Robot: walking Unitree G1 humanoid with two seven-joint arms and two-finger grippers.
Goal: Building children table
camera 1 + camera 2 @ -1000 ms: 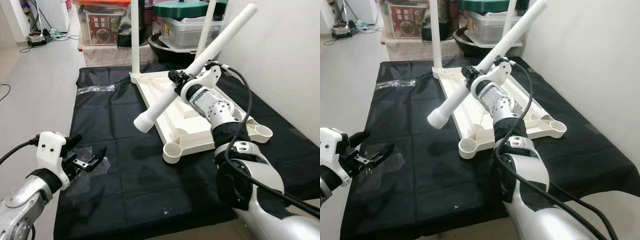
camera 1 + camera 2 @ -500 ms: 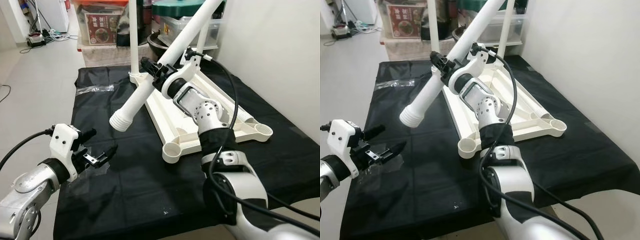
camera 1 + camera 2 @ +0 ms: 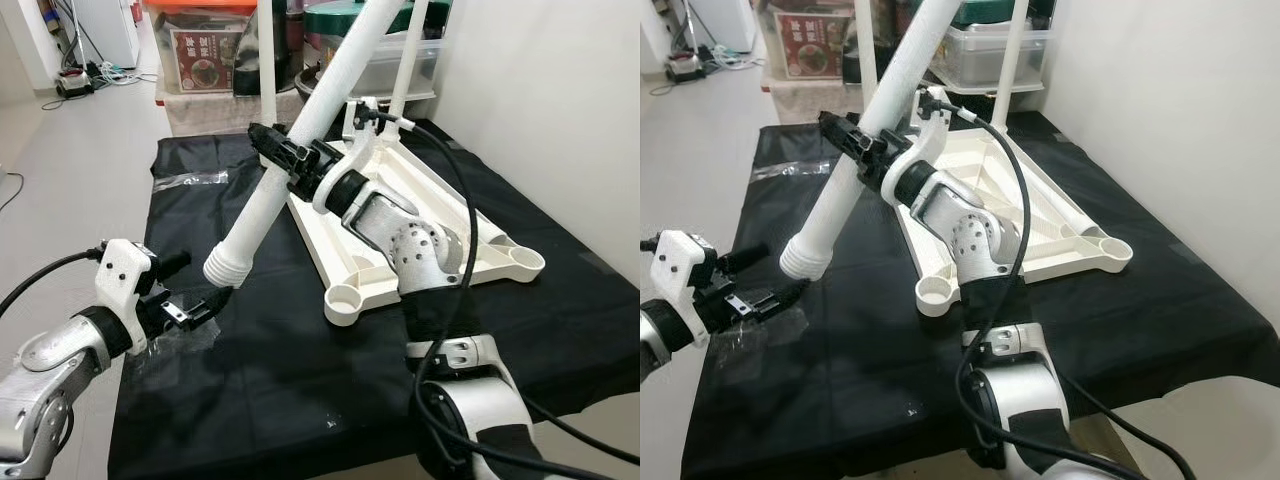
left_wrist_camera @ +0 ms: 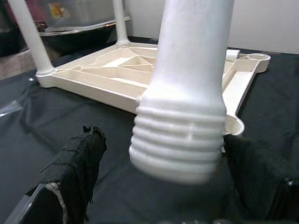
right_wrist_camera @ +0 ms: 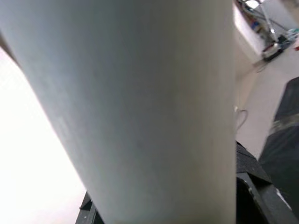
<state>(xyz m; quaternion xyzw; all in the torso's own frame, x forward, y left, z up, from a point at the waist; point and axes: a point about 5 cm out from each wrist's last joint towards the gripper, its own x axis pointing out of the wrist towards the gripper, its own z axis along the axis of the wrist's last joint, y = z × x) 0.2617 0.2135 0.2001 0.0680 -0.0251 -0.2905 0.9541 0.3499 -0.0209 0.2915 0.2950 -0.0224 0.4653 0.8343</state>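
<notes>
A long white table leg [image 3: 300,130] slants steeply over the black cloth, and my right gripper [image 3: 288,160] is shut around its middle. Its threaded end [image 3: 225,270] hangs well above the cloth. My left gripper [image 3: 190,285] is open right beside that end; in the left wrist view the threaded end [image 4: 180,140] sits between the two black fingers [image 4: 74,172] without touching them. The cream tabletop [image 3: 400,225] lies upside down behind, with two legs [image 3: 268,80] standing upright in its far corners. Its two near corner sockets [image 3: 345,305] are empty.
A black cloth [image 3: 250,380] covers the low work surface, with a strip of clear tape at its far left. Storage boxes [image 3: 210,50] and a pot stand behind it. A white wall [image 3: 560,110] runs along the right; open floor with cables [image 3: 80,75] lies to the left.
My right arm has swung the leg leftward and steeper, bringing its threaded end down toward my left gripper. The left gripper has shifted slightly to meet that end.
</notes>
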